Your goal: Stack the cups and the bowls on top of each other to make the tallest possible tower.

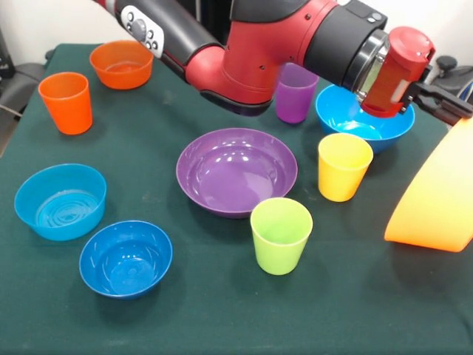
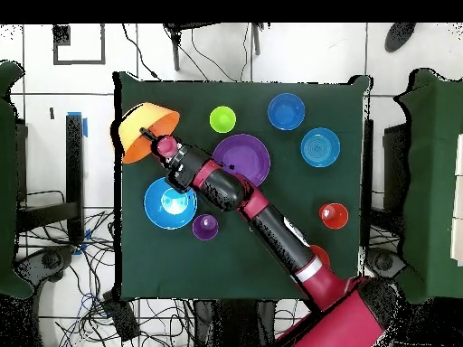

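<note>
Gripper: the black gripper is clamped on the rim of the large glossy orange-yellow plastic bowl, at the table's edge.
Held bowl: lifted and tipped on its side; in the overhead view its mouth faces sideways over the table's corner.
Arm: the red and black arm reaches low across the green cloth-covered table.
Large bowls: the purple plastic bowl sits mid-table, mouth up; the blue plastic bowl sits upright under the wrist.
Small bowls: orange, light blue straight-sided, dark blue, all upright and apart.
Cups: orange, purple, yellow, lime green tapered plastic tumblers, each standing upright, mouth up, unstacked.
</note>
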